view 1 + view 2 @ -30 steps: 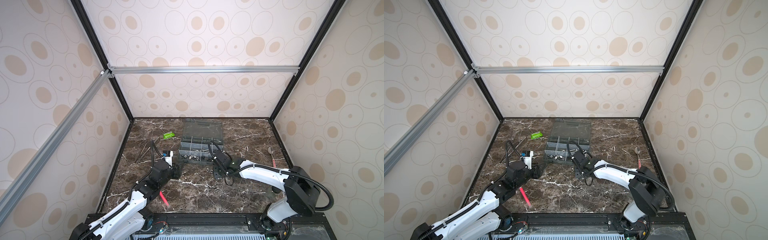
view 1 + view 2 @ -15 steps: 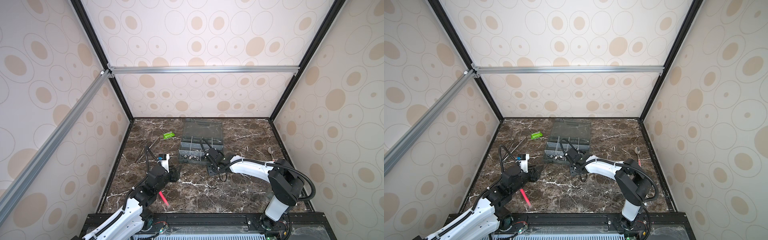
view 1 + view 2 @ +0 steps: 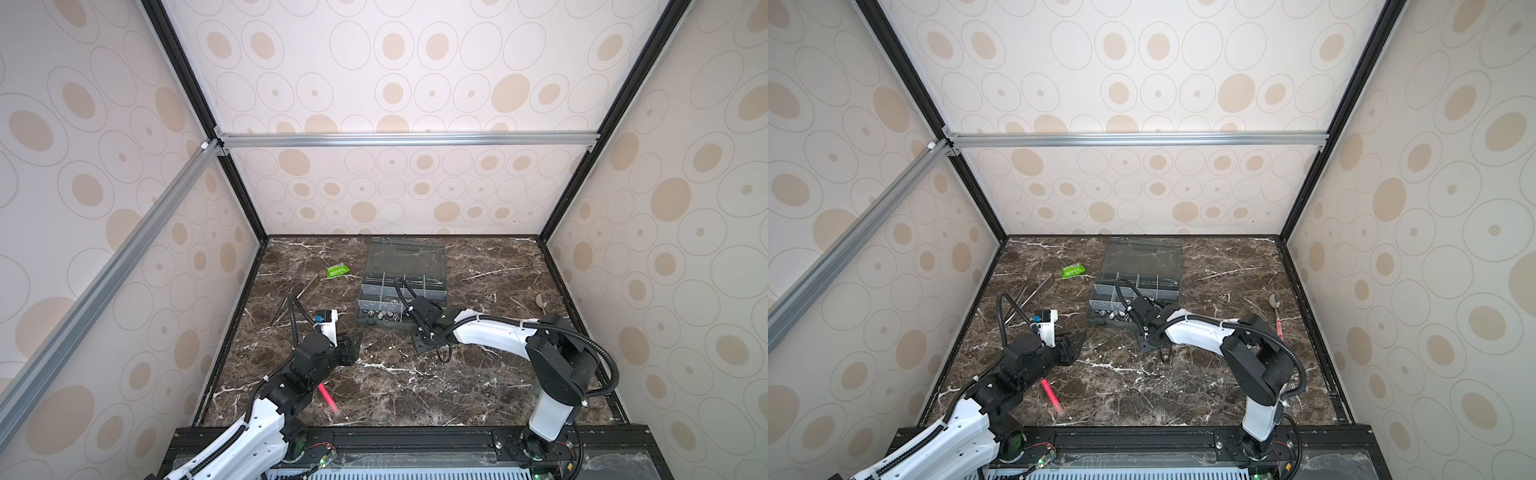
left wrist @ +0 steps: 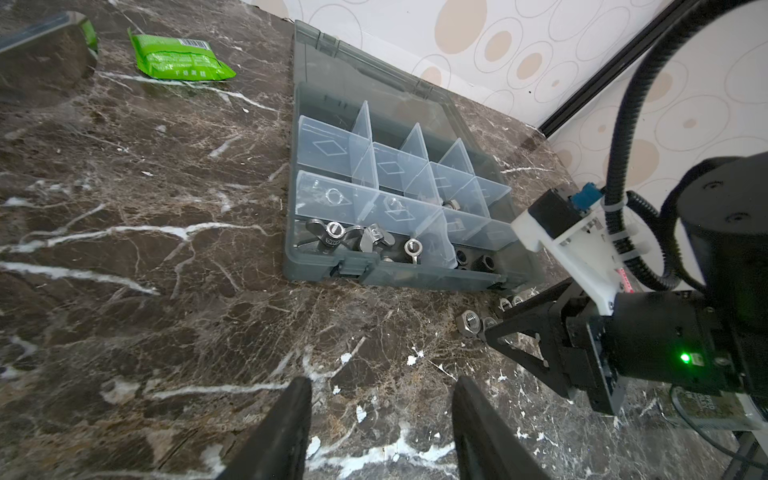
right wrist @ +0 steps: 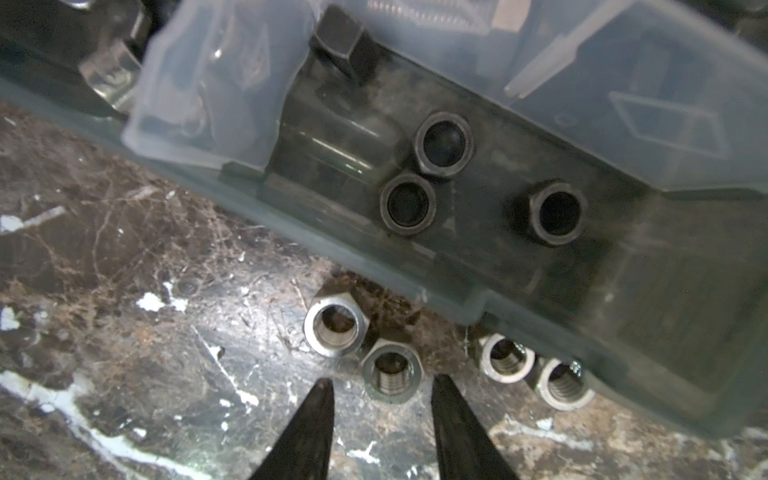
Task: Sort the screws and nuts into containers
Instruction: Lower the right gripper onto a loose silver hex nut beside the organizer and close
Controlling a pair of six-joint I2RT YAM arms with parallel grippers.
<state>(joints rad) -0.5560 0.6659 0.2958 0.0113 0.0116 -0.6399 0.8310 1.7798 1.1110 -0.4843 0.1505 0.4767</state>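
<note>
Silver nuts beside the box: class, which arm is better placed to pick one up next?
Right. The right pincer is open, tips either side of a silver nut; the left pincer hangs open farther off.

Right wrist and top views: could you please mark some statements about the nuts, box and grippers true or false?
Four silver hexagonal nuts lie on the marble tabletop outside the dark grey plastic organiser box. True.
The right gripper is shut on a nut. False: it is open, one silver nut just ahead of its tips.
Black hexagonal nuts lie in a compartment of the box. True.
The green packet lies inside the box. False: it lies on the tabletop beside it.
The left gripper holds the pink pen. False: it is open and empty.
</note>
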